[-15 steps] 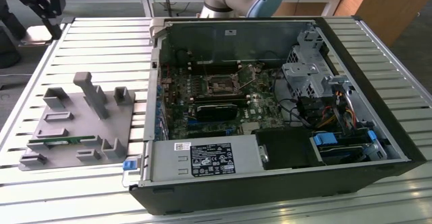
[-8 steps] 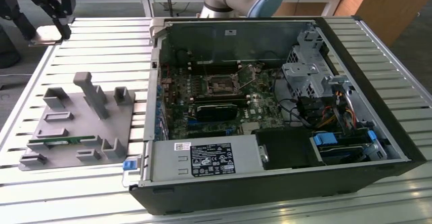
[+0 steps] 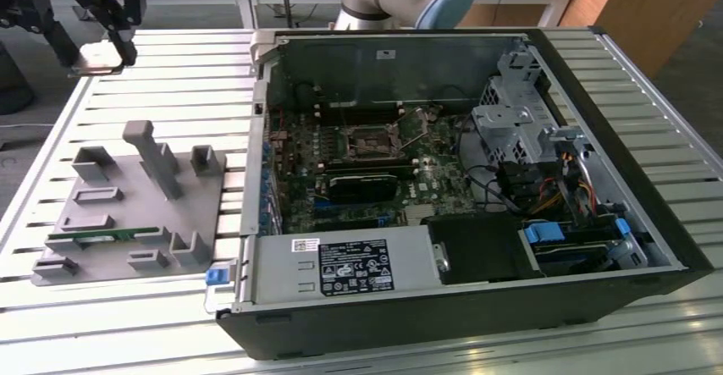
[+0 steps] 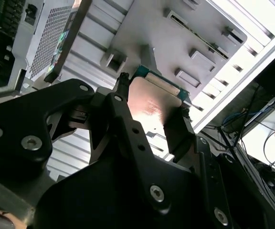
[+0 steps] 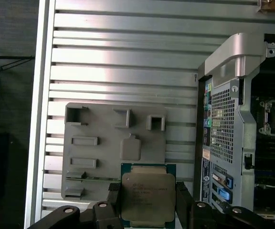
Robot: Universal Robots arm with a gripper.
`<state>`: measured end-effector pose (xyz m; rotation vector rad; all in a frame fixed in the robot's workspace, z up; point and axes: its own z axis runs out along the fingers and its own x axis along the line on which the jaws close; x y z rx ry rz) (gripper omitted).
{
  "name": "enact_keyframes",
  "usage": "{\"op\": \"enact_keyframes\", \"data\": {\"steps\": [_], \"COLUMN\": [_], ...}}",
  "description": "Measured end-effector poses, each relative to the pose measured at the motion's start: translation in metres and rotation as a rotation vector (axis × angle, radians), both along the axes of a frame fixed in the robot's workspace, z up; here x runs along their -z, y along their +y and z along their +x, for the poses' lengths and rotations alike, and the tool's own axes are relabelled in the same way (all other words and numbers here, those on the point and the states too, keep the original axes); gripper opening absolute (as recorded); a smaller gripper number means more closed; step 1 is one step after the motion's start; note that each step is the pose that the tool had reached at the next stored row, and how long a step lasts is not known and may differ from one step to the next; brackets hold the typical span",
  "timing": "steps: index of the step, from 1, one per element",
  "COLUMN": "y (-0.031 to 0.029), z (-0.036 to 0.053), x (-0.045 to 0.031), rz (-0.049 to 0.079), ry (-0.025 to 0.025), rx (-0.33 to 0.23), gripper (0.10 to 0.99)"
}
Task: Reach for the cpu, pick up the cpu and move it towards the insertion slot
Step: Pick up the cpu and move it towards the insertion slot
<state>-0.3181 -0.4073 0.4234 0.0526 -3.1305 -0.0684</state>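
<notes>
In the first wrist view the gripper (image 5: 148, 202) is clamped on the cpu (image 5: 148, 198), its two dark fingers (image 5: 112, 205) pressing against opposite edges of the square chip, whose silver-grey metal lid sits inside a thin green rim. The second wrist view shows the same hold from the other side: the flat face of the cpu (image 4: 152, 102) catches a warm reflection between the black fingers (image 4: 178, 129) of the gripper (image 4: 149, 114). The chip is lifted clear of the grey fixture tray (image 5: 94, 143), which lies below it on the slatted metal table (image 5: 123, 52); the tray carries several raised blocks and shallow pockets. In the exterior view the gripper (image 3: 104, 52) hangs near the far corner of the table on the exterior view's left, well apart from the open computer case (image 3: 475, 307), and the tray (image 3: 113, 223) lies nearer the camera with a long green memory stick (image 3: 96, 237) lying in one of its holders. The insertion slot (image 3: 371, 140), a shiny metal frame around a dark centre, sits on the motherboard inside the case, far from the held chip. A silver-grey power supply block (image 3: 350, 267) with a black label lies along the case's near wall.
</notes>
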Motion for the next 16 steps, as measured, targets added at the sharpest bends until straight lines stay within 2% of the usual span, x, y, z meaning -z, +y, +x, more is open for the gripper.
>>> {"op": "enact_keyframes", "data": {"steps": [16], "y": [0.0], "z": [0.0434], "x": [0.0], "rz": [0.0], "ry": [0.0001], "rx": [0.0], "gripper": [0.541]}}
